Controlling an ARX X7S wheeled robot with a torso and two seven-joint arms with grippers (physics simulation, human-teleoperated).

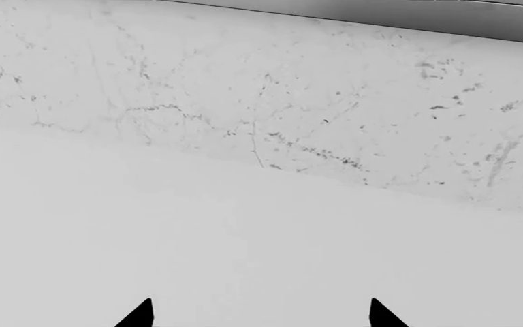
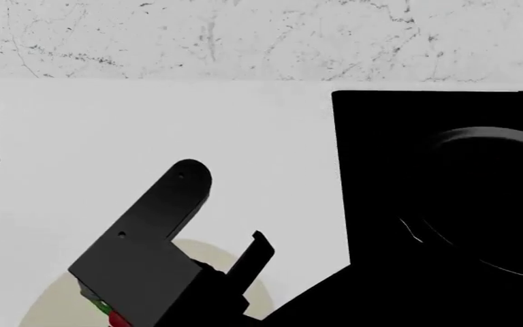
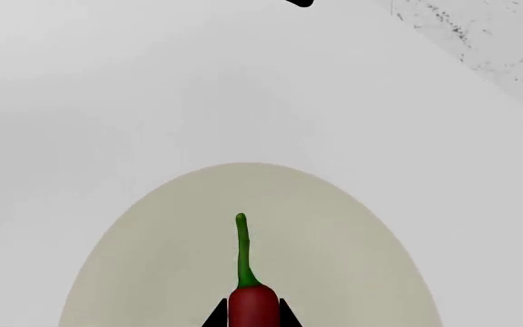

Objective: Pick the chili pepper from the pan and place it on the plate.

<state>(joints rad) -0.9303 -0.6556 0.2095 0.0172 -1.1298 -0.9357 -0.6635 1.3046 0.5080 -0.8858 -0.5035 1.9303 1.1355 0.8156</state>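
The right gripper [image 3: 250,315] is clamped on the chili pepper [image 3: 250,300], its two dark fingertips pressing against either side of the red body while the green stem juts out ahead of them. Directly beneath and ahead of that gripper lies the plate [image 3: 353,272], a pale cream disc that fills much of the lower half of the right wrist view, so the pepper hangs over the plate's inner area, not its edge; whether the pepper already touches the surface cannot be told from these views. In the head view the right arm reaches across to the plate [image 2: 48,306], and a sliver of red and green shows under the wrist body. The pan [image 2: 489,204] sits well apart from the right gripper, off toward the robot's right on the black stovetop [image 2: 380,136], and no pepper shows in the part of it that is visible. The left gripper [image 1: 259,313] has its two fingertips spread wide with nothing between them, hovering over bare white counter [image 1: 243,238] with the marbled backsplash [image 1: 289,88] ahead of it; it plays no part here. By my reading the carry is done and the placing step is in hand. The next move probably calls for a short descent if any gap remains, then opening the jaws so the pepper settles flat on the plate, then lifting straight away so the fingertips do not drag it off.
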